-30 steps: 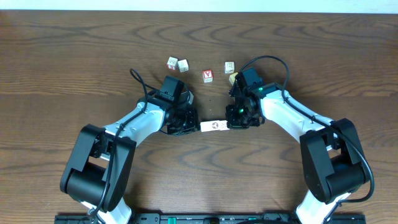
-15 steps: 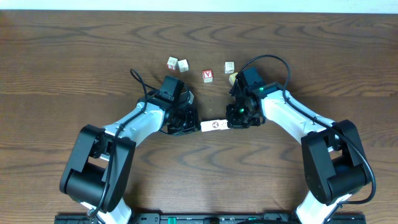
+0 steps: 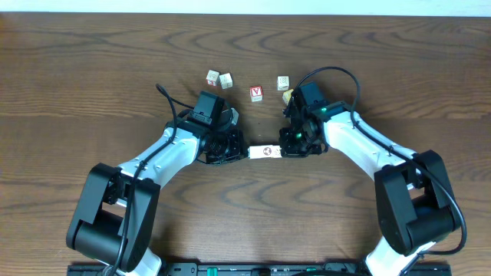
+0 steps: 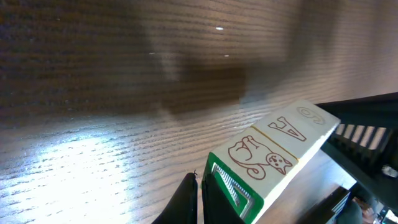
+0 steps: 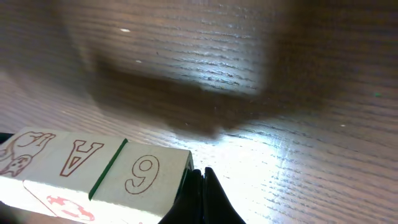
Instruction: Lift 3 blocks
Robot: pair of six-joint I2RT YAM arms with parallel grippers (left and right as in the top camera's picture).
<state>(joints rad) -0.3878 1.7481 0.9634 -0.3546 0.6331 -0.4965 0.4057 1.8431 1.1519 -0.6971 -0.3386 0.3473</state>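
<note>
3 blocks [image 3: 265,152] in a row, off the desk [image 3: 84,69], midway between its side edges. Left gripper [image 3: 239,152] fully closed, butted against one end; right gripper [image 3: 287,150] likewise against the other.

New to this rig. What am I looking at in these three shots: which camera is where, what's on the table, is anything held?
Two white robot arms work at a wooden table: the left arm and the right arm, with sides named as the robot's own. The wide picture comes from a fixed camera overhead. The two close-ups come from a camera on each wrist, looking along that arm's jaws. Both pairs of jaws are shut, and neither grips anything alone. Instead the two closed tips press inward on the ends of a row of three blocks, which shows a cat, an A and a 6 up close. Its shadow lies apart from it, so the row seems raised off the wood. Farther back lie loose blocks, among them a block with a red letter.
</note>
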